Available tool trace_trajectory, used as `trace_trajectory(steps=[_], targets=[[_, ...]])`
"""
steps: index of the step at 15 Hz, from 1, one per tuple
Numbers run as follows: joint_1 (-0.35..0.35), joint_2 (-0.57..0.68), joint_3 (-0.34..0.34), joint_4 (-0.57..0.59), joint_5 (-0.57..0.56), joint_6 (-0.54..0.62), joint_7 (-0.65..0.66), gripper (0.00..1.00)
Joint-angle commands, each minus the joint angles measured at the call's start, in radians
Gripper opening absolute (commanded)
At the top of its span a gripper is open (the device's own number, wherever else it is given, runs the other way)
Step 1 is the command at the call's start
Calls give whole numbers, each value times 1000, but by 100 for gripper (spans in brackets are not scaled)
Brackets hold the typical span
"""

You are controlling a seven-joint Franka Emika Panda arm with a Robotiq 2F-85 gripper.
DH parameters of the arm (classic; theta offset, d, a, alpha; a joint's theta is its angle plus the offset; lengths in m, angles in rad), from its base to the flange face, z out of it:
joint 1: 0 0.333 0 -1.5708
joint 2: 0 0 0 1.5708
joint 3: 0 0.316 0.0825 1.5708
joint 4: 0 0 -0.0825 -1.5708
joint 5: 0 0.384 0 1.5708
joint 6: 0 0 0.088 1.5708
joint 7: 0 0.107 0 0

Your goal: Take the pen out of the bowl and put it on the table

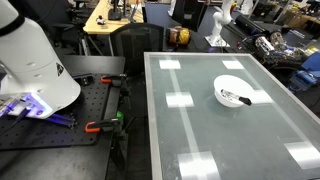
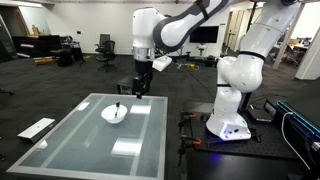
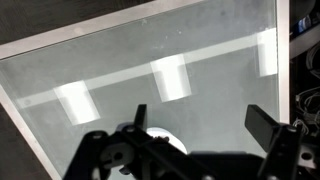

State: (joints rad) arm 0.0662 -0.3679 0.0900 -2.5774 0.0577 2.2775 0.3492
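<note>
The step in hand is the approach, the very start of the job. The pen [image 1: 237,98] lies inside the bowl [image 1: 225,88], a thin dark stick leaning on the rim with one end poking out, and the bowl rests on the table [image 1: 205,130] in the far right part of its glossy top. Nothing has been lifted out so far as the pictures show.

In an exterior view the gripper [image 2: 139,92] hangs in the air above the bowl and a little to its right, well apart from it, pointing down. The wrist view shows the two fingers [image 3: 140,118] spread wide, with mostly bare, light-streaked tabletop between them, so the claw is fully parted and has hold of nothing. A slice of the white bowl shows at the lower edge of that view, near the left finger and not midway between the two; the claw does not look centred over the pen.

The next move seems to call for a small sideways shift to bring the bowl between the fingers. The wrist would then turn so that the fingers close across the pen's thin shaft and not along it. After that comes a slow descent inside the rim. The pen leans with its dark end up over the rim, so the tips will likely not need to reach near the bottom, and a knock on the rim could slide the light bowl
</note>
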Motion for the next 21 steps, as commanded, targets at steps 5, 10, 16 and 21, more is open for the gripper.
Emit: trace_trajectory(steps=[5, 10, 16, 21], targets=[[-69, 300, 88, 267, -158, -37, 511, 100], [-29, 443, 41, 371, -239, -11, 800, 100], [27, 542, -26, 434, -386, 15, 1130, 100], [69, 598, -77, 471, -529, 8, 1386, 100]])
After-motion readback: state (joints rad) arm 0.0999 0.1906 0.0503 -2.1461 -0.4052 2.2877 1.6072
